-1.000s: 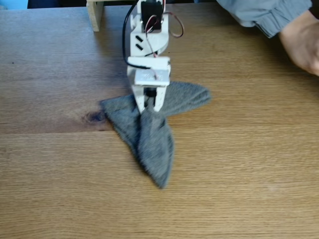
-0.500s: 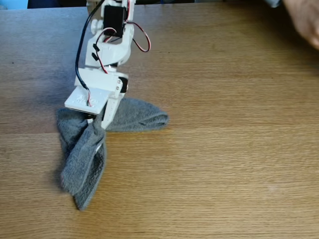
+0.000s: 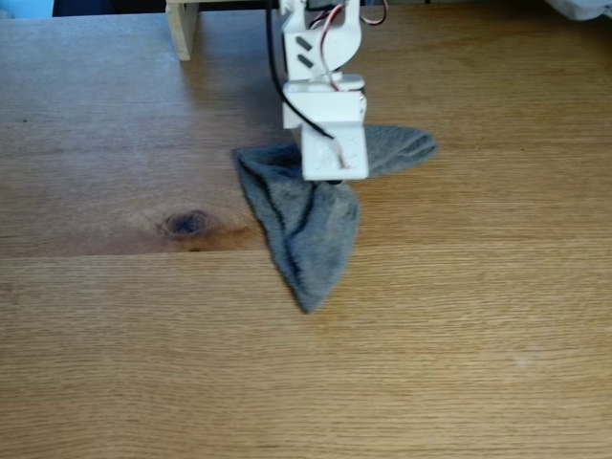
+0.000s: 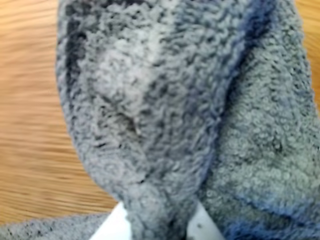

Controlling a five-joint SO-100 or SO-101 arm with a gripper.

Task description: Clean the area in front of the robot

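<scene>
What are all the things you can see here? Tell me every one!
cloth: one, grey and fluffy, crumpled on the table under the arm, its tip pointing toward the camera in the fixed view; a bunch of it is pinched between the white fingertips in the wrist view.
table: one, light honey-coloured wood with straight grain, under everything.
knot: one, dark oval mark in the wood, left of the cloth in the fixed view.
wooden post: one, pale wood, at the back edge, left of the arm.
sleeve: one, grey, just a bit at the top right corner.
robot arm: one, white with black cable and red wires, reaching down at the cloth.
gripper: one, white, shut on the cloth.
</scene>
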